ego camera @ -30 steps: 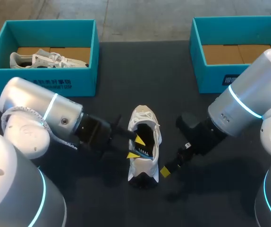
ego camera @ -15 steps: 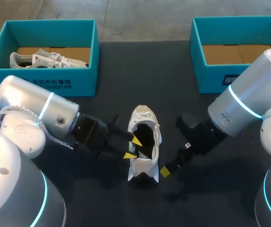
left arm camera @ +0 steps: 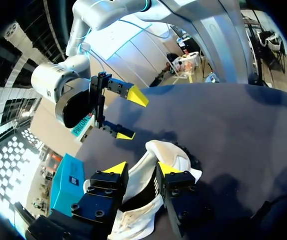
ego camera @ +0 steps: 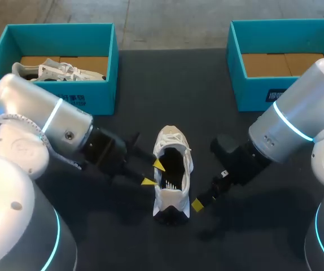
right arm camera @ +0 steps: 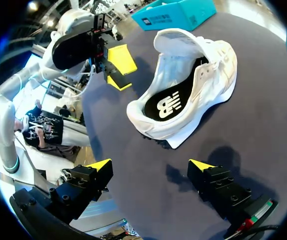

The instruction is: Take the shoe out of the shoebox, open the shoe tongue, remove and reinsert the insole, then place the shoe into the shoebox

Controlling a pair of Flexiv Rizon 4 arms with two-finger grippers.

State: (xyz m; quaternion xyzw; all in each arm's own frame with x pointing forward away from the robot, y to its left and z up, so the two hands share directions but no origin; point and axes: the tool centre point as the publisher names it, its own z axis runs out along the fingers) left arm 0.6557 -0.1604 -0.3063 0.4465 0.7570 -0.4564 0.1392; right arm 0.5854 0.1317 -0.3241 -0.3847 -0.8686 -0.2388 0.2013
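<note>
Dark tabletop (ego camera: 207,113) is stretching between the left shoebox (ego camera: 103,84) and the right shoebox (ego camera: 252,93). The white shoe (ego camera: 172,180) is sitting upright at the middle, well apart from both boxes. The left gripper (ego camera: 153,173) is hanging spread at the shoe's left rim, gripping nothing. The right gripper (right arm camera: 150,165) is hovering wide apart just beside the heel, also holding nothing.
</note>
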